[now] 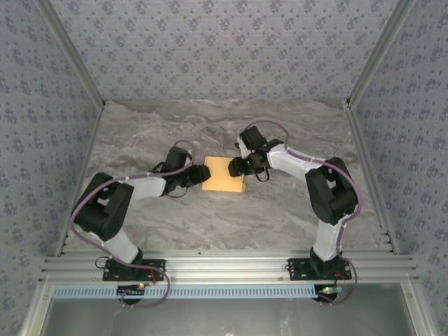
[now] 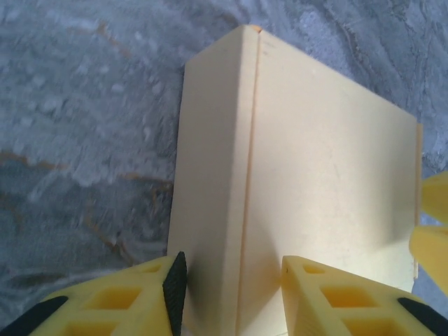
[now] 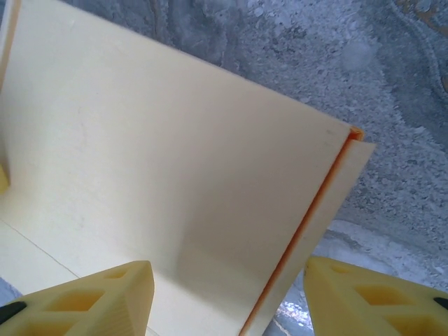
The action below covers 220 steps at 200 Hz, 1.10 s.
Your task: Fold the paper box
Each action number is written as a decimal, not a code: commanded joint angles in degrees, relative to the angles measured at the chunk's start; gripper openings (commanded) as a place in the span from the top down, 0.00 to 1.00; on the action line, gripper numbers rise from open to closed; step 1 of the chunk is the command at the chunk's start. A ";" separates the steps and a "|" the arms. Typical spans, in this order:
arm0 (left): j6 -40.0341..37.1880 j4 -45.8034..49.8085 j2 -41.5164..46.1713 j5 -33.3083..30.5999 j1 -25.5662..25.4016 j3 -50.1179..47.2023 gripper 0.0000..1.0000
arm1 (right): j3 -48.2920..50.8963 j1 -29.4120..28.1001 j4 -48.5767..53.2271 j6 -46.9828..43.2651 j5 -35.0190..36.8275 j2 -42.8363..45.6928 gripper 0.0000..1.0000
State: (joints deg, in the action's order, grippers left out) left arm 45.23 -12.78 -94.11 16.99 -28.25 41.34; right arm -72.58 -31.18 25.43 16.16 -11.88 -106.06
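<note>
Paper box (image 1: pixel 222 175), yellow-orange, has one folded corner between the fingers of the left gripper (image 2: pixel 234 271) at the bottom of the left wrist view. One finger's black pad (image 2: pixel 175 290) looks to meet the side panel and the other finger lies over the top panel, but I cannot tell whether they pinch it. The right gripper (image 3: pixel 227 274) stands spread astride the opposite creased edge, with grey marbled table (image 3: pixel 392 105) showing between the crease and the finger at lower right (image 3: pixel 371 297). From above, it lies flat mid-frame, with the left gripper at its left edge and the right gripper at its upper right corner.
</note>
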 commanded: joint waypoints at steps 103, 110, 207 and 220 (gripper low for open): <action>24.72 7.50 9.99 -6.89 -12.37 -6.45 0.43 | 0.44 5.98 4.04 22.30 4.86 11.10 0.28; 23.56 9.93 11.27 -7.16 -12.10 -5.69 0.41 | 2.18 6.31 3.70 23.49 3.69 13.51 0.28; 1.07 26.47 19.43 -12.72 -5.51 5.31 0.34 | 8.42 10.00 8.14 5.28 -7.99 12.16 0.36; -0.27 25.03 16.98 -10.33 -5.71 4.98 0.38 | 7.11 10.69 8.74 4.18 -9.87 9.77 0.39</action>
State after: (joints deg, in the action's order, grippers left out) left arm 52.23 11.38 -73.43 3.92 -33.76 45.89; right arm -63.44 -22.13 30.63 26.33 -18.70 -92.60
